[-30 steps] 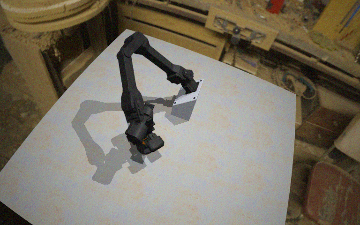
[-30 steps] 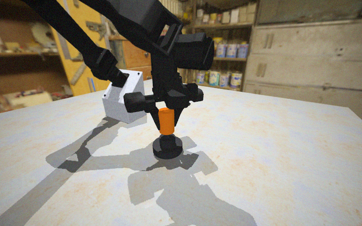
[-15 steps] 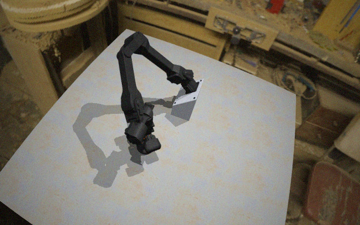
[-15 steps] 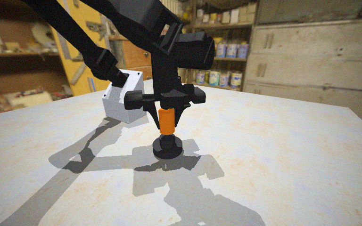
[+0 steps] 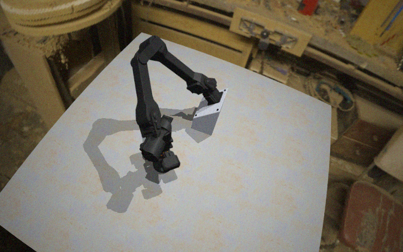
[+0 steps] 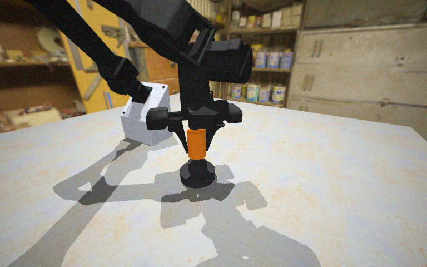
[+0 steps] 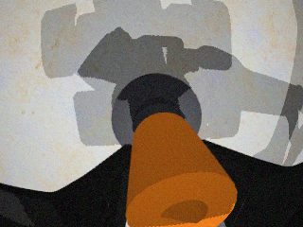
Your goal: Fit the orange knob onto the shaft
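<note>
Orange knob (image 6: 197, 143) (image 7: 177, 165) upright above the round pedestal (image 5: 157, 168) (image 6: 197, 183) (image 7: 121, 115), pinched in the gripper (image 5: 161, 158) (image 6: 197, 151) (image 7: 165, 149)

The two fingers clamp the knob's sides, its lower end at the top of the dark shaft (image 6: 197, 167) (image 7: 155, 108) rising from the pedestal; whether the shaft enters the hole cannot be told, but the knob is not down on the pedestal, and the arm's white sloped mounting block (image 5: 203, 124) (image 6: 135, 127) stands well apart from the pedestal
</note>
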`<state>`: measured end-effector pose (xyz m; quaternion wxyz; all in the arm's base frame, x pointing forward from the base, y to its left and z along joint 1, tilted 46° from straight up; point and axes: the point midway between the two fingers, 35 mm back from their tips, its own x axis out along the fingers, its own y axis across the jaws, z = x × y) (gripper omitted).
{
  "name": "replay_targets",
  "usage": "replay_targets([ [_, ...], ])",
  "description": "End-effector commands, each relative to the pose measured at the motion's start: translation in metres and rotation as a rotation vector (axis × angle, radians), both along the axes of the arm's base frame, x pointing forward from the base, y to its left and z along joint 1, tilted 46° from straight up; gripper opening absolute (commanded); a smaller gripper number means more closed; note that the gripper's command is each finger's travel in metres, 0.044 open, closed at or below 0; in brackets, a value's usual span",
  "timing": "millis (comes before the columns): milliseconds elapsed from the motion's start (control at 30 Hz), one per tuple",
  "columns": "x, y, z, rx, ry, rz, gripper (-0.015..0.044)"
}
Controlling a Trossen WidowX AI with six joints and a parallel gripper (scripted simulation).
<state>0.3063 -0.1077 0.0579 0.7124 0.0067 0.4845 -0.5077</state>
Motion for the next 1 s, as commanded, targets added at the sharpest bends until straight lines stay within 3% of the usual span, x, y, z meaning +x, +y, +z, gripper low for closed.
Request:
replay_targets([
  [0, 0.0012, 0.0016, 0.0032, -0.003, -0.004, -0.001, 0.0000],
  [333, 0.0021, 0.0016, 0.0032, 0.000, -0.155, -0.147, 0.0000],
  [967, 0.0010, -0.0009, 0.0000, 0.000, -0.155, -0.147, 0.0000],
])
